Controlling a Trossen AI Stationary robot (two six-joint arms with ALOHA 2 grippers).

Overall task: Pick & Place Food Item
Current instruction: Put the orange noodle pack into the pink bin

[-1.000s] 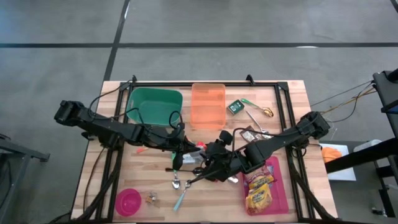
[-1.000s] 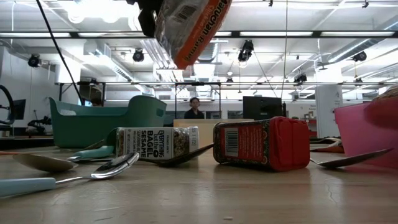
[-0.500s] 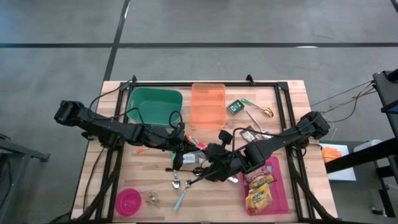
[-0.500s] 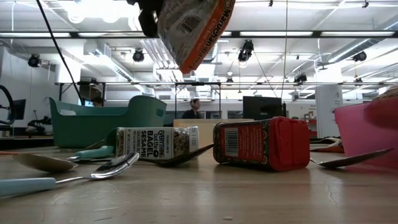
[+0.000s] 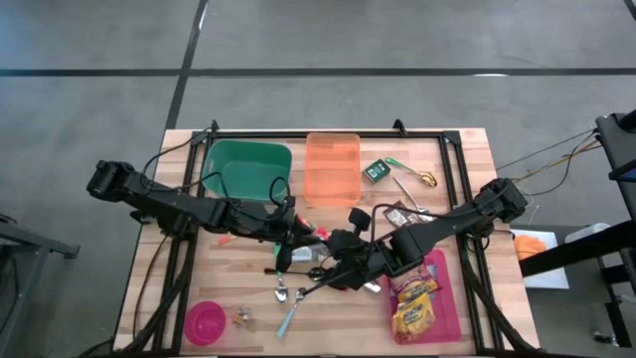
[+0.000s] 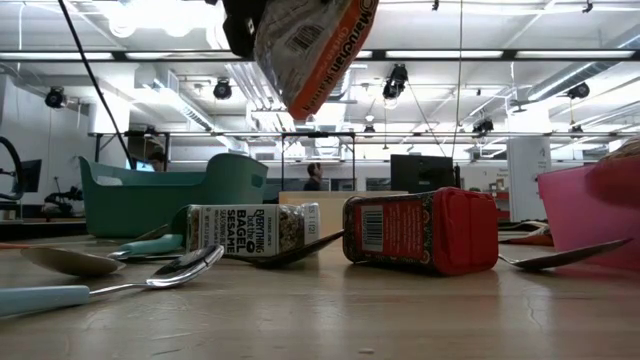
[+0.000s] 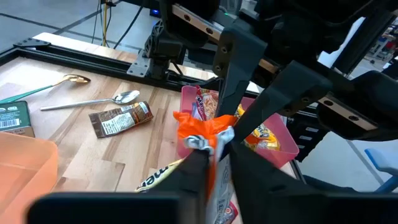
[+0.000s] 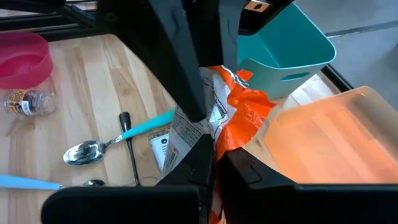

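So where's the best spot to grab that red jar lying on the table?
Probably the red jar's body, midway between cap and base. It lies on its side on the table, so fingers coming straight down can straddle its flat sides. The seasoning jar and a spoon lie close, leaving the top freest.

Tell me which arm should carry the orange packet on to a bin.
Probably the right: the right gripper is shut on the orange packet, while the left gripper looks to be letting go of it.

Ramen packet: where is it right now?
The ramen packet hangs above mid-table, pinched between the left gripper and right gripper, over the seasoning jar and red jar.
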